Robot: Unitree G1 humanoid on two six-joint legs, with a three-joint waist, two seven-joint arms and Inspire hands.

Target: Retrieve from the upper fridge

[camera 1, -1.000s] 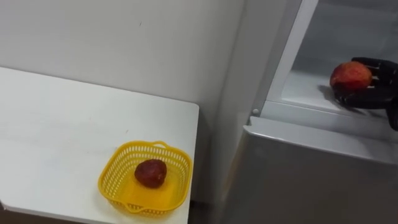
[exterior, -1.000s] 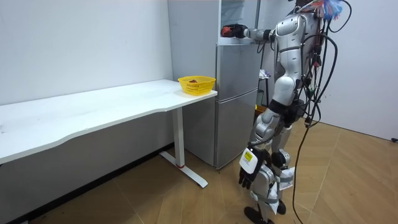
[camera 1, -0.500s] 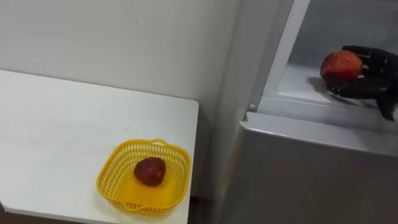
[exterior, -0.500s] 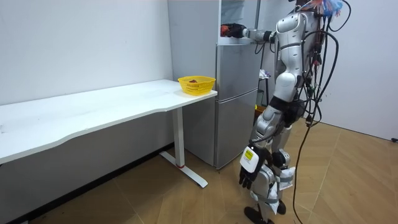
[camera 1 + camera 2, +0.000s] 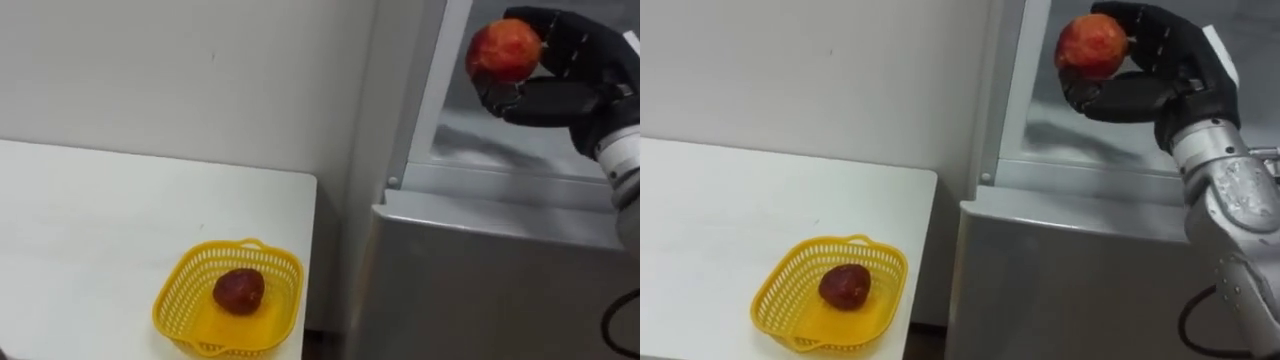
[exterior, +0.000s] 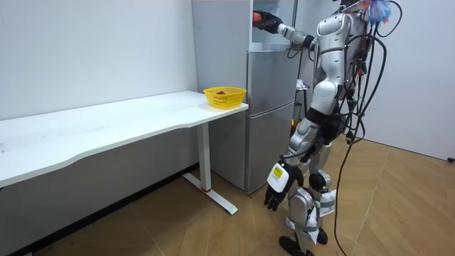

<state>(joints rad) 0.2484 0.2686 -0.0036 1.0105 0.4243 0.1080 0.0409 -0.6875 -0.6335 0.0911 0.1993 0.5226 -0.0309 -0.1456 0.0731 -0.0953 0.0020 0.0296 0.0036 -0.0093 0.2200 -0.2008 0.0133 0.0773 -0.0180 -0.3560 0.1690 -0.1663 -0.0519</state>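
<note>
My right hand [image 5: 560, 82] is curled round the red apple [image 5: 503, 50], high at the open upper compartment of the fridge [image 5: 480, 270]. I judge it light, firm, smooth-skinned and easily bruised, so it is best cupped from beneath.

Bare test room: long white table [image 6: 106, 126], grey fridge [image 6: 270, 121], wooden floor [image 6: 402, 203].

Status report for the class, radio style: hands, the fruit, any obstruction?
Right hand shut on red fruit, held before open upper fridge. Left hand hangs low. Nothing blocking toward yellow basket.
</note>
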